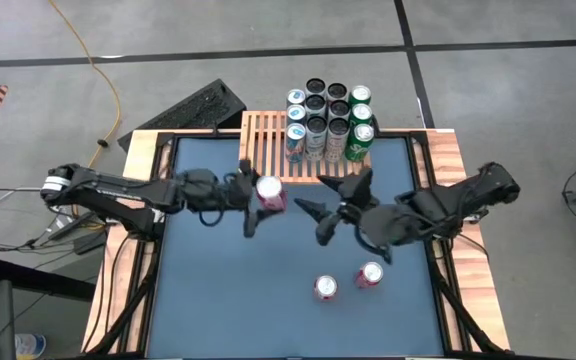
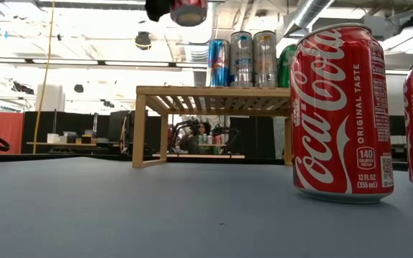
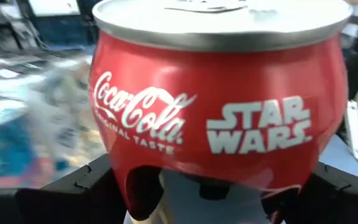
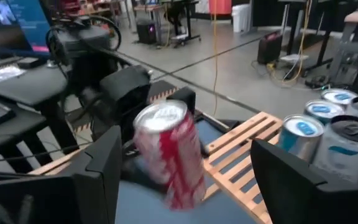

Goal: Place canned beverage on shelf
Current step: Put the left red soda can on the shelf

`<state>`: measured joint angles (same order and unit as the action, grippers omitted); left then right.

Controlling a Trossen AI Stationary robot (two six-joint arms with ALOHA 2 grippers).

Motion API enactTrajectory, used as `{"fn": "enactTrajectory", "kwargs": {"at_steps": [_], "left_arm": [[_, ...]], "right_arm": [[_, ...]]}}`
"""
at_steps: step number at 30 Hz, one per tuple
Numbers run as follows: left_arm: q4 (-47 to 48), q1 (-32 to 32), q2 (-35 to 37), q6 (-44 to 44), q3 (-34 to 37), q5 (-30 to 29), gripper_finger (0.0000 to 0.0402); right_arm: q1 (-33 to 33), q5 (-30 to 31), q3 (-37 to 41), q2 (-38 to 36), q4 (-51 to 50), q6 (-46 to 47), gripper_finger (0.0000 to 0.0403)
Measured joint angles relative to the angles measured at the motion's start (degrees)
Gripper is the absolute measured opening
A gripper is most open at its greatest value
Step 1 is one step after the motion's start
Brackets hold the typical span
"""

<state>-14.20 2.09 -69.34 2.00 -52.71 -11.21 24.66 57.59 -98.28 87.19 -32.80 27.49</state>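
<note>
Behind the blue worktop [image 1: 218,300], the shelf [image 1: 268,135] is carrying cans [image 1: 328,120] on its right part. Left end effector [image 1: 251,196] is clamping a red cola can [image 1: 270,192] in the air just before the shelf. Right end effector [image 1: 328,208] is hanging nearby, fingers apart, gripping nothing.

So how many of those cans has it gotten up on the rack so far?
About a dozen cans already stand on the shelf. The left gripper holds a red can in the air near it; the right gripper is open. Two red cans remain on the table.
</note>
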Motion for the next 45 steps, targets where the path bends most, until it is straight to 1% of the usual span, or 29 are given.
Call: {"fn": "enactTrajectory", "kwargs": {"at_steps": [3, 5, 8, 10, 13, 16, 18, 21, 24, 29, 33, 35, 39, 41, 45], "left_arm": [[0.3, -4.7, 3.1, 0.8, 1.9, 3.0, 0.0301], [0.4, -9.0, 4.9, 0.8, 3.2, 5.6, 0.0302], [-0.7, -17.0, 6.8, 1.7, 4.3, 11.5, 0.0302], [-1.3, -22.7, 6.8, 1.8, 4.3, 17.5, 0.0302], [-2.3, -31.1, 5.6, 1.6, 4.3, 27.0, 0.0302], [-3.2, -38.7, 3.7, 2.1, 4.3, 35.3, 0.0302], [-5.1, -43.1, 1.7, 3.1, 4.1, 39.3, 0.0302], [-8.2, -47.8, -3.2, 2.8, 2.5, 43.8, 0.0303], [-10.0, -51.0, -8.7, 1.5, -0.3, 48.8, 0.0303], [-10.2, -53.1, -17.5, 2.1, -7.0, 52.1, 0.0303], [-9.5, -53.8, -23.7, 2.9, -12.9, 53.7, 0.0303], [-8.8, -54.1, -26.5, 2.9, -15.2, 55.9, 0.0303], [-7.8, -55.4, -29.9, 4.0, -17.3, 58.9, 0.0303], [-7.5, -56.4, -30.7, 5.1, -17.3, 59.2, 0.0303], [-7.5, -57.7, -32.0, 8.2, -17.3, 61.8, 0.0303]], "right_arm": [[2.0, 3.1, 0.0, -1.0, -0.2, -0.2, 0.0278], [3.2, 5.4, 0.0, -1.2, -0.3, -0.6, 0.0278], [4.4, 8.8, 0.0, -1.2, -0.3, -0.6, 0.0279], [4.9, 9.9, 0.0, -1.0, -0.2, -0.5, 0.0279], [4.9, 10.0, 0.1, -0.7, -0.3, 0.6, 0.0279], [4.3, 10.0, 0.1, -0.7, -0.3, 3.0, 0.0279], [4.0, 10.0, 0.1, -0.7, -0.2, 4.3, 0.0279], [3.6, 10.0, 0.1, -0.6, -0.2, 5.6, 0.0279], [3.3, 10.0, 0.1, -0.6, -0.1, 7.0, 0.0279], [3.3, 10.0, 0.1, -0.6, -0.2, 7.6, 0.0279], [3.3, 10.0, 0.1, -0.6, -0.3, 5.4, 0.0279], [3.2, 10.0, 0.1, -0.7, -0.2, 4.5, 0.0279], [2.9, 10.0, 0.1, -0.7, -0.2, 2.8, 0.0279], [2.5, 9.9, 0.1, -0.7, -0.3, 2.4, 0.0279], [1.9, 9.6, 0.1, -0.7, -0.9, 2.5, 0.0279]]}}
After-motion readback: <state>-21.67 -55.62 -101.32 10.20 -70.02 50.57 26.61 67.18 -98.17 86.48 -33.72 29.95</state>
